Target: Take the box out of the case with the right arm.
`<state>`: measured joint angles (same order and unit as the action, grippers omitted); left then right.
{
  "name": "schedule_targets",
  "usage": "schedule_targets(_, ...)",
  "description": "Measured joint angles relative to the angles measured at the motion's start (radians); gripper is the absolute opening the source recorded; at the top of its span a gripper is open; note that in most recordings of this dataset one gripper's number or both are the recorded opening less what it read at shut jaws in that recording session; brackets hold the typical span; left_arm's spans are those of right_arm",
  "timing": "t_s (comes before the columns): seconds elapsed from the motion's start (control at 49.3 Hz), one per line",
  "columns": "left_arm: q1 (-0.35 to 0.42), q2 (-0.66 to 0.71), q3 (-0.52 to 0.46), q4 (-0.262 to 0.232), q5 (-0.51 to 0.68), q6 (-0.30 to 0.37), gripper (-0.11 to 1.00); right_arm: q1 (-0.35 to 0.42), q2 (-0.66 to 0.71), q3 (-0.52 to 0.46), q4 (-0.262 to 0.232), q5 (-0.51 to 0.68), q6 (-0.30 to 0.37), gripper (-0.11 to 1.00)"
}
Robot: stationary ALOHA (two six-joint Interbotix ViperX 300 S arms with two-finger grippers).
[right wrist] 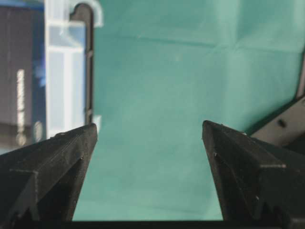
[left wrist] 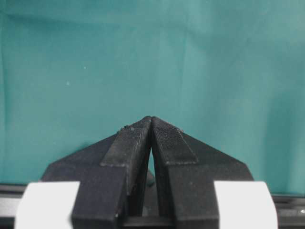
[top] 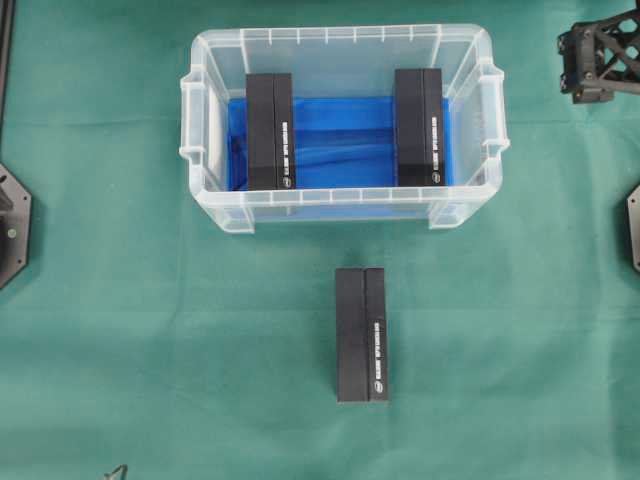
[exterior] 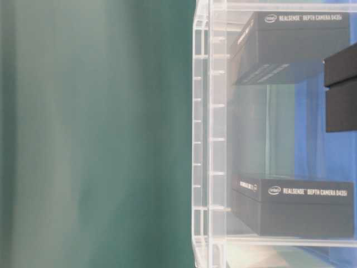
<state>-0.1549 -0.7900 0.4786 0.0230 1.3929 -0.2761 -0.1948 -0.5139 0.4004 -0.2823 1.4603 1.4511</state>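
Observation:
The clear case (top: 203, 160) with a blue floor stands at the back middle of the green cloth. Two black boxes lie inside it, one at the left (top: 270, 130) and one at the right (top: 420, 127). A third black box (top: 361, 335) lies on the cloth in front of the case. The right arm (top: 600, 52) hangs at the far right, apart from the case. In its wrist view my right gripper (right wrist: 148, 129) is open over bare cloth, with the case (right wrist: 66, 71) at upper left. My left gripper (left wrist: 151, 120) is shut on nothing.
Black arm mounts sit at the left edge (top: 12, 225) and right edge (top: 633, 228) of the overhead view. The table-level view shows the case wall (exterior: 209, 139) with boxes (exterior: 295, 206) behind it. Green cloth covers the whole table.

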Motion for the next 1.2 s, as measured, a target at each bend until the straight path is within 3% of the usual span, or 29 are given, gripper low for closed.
schedule_targets(0.244, 0.000, -0.002, 0.000, 0.000, 0.000, 0.006, 0.00, 0.002, 0.112, -0.055, 0.058, -0.121, 0.003, 0.87)
schedule_targets(0.426, 0.000, -0.009, 0.002, 0.000, 0.000, 0.008, 0.00, 0.023, 0.308, -0.225, 0.058, -0.192, 0.003, 0.87)
schedule_targets(0.873, 0.000, -0.032, 0.006, 0.000, 0.000, 0.012, 0.00, 0.071, 0.723, -0.706, 0.051, -0.199, -0.005, 0.87)
schedule_targets(1.197, 0.000, -0.067, 0.014, 0.000, 0.002, 0.015, 0.00, 0.078, 0.836, -0.868, 0.051, -0.199, -0.017, 0.87)
